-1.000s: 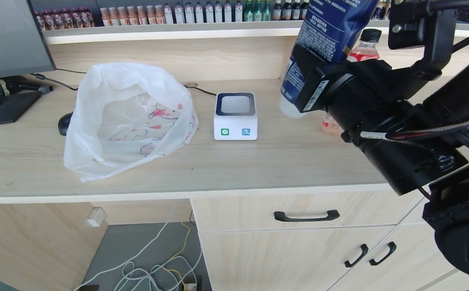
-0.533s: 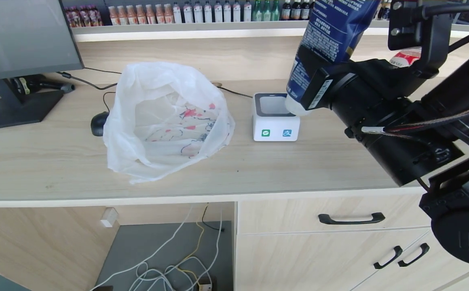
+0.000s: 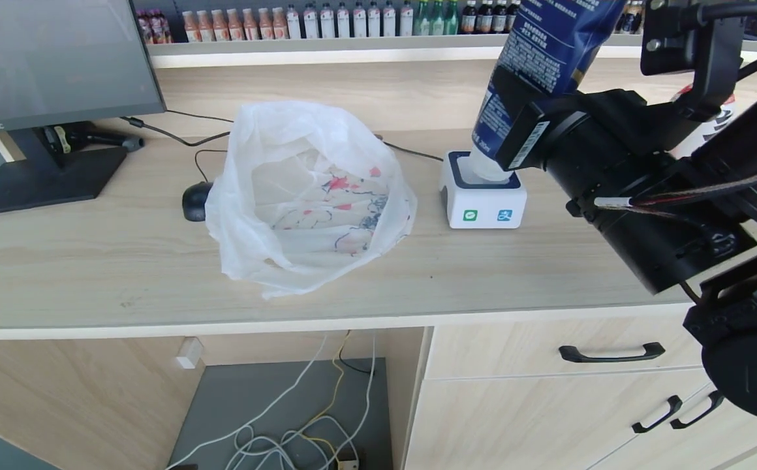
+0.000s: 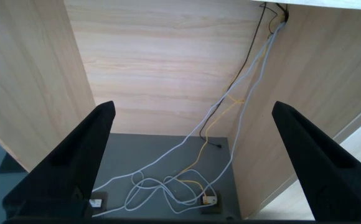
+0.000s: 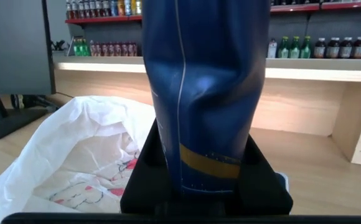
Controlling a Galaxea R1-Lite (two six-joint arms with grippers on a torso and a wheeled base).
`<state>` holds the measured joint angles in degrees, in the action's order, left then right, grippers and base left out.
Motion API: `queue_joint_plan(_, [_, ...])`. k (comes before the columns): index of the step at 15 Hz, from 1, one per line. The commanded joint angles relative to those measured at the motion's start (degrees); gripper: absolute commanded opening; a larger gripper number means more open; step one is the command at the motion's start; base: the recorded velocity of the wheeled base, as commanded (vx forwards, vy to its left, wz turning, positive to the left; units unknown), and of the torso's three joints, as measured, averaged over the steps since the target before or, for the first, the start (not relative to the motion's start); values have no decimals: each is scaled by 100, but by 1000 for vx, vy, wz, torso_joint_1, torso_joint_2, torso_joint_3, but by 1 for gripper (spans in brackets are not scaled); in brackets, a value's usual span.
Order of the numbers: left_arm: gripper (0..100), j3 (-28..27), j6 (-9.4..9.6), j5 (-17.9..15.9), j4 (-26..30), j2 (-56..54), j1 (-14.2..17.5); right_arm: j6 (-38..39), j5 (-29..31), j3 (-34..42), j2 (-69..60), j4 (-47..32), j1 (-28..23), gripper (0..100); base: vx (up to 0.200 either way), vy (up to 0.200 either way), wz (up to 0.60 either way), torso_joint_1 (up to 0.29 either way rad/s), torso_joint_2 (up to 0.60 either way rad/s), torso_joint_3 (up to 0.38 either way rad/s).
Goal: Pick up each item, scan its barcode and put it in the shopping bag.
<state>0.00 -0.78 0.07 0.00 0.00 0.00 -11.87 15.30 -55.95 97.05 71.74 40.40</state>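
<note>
The right tool [image 3: 515,134] grips the blue pouch [image 3: 541,52], its lower end just over the scanner [image 3: 483,202] on the counter [image 3: 91,261], likely so the barcode reads. The shopping bag [image 3: 307,196] gapes beside it. The left tool [image 4: 193,106] hangs open below the counter.
</note>
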Motion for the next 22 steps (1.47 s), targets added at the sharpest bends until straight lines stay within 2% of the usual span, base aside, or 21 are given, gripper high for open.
queue_joint_plan(1, [100, 0, -1, 1, 0, 9, 0, -8, 8, 14, -2, -11, -23, 0, 0, 0, 0, 0, 0, 0])
queue_joint_plan(4, [100, 0, -1, 1, 0, 9, 0, -280, 8, 14, 25, -55, -67, 0, 0, 0, 0, 0, 0, 0])
queue_joint_plan(5, [100, 0, -10, 1, 0, 9, 0, -570, -36, 14, 86, -55, -226, 0, 0, 0, 0, 0, 0, 0])
queue_joint_plan(7, [100, 0, -1, 1, 0, 9, 0, -1265, -502, 14, 95, -46, -463, 0, 0, 0, 0, 0, 0, 0])
queue_joint_plan(10, [100, 0, -1, 1, 0, 9, 0, -2425, -923, -47, 104, -20, -489, 0, 0, 0, 0, 0, 0, 0])
queue_joint_plan(11, [100, 0, -1, 1, 0, 9, 0, -2803, -1205, -82, 112, -20, -656, 0, 0, 0, 0, 0, 0, 0])
queue_joint_plan(12, [100, 0, -1, 1, 0, 9, 0, -3146, -1741, -153, 130, -37, -964, 0, 0, 0, 0, 0, 0, 0])
queue_joint_plan(14, [100, 0, -1, 1, 0, 9, 0, -3550, -2506, -205, 235, -46, -1482, 0, 0, 0, 0, 0, 0, 0])
queue_joint_plan(16, [100, 0, -1, 1, 0, 9, 0, -3787, -2857, -214, 297, -46, -1623, 0, 0, 0, 0, 0, 0, 0])
queue_joint_plan(22, [100, 0, -1, 1, 0, 9, 0, -5202, -4096, -416, 657, -204, -1878, 0, 0, 0, 0, 0, 0, 0])
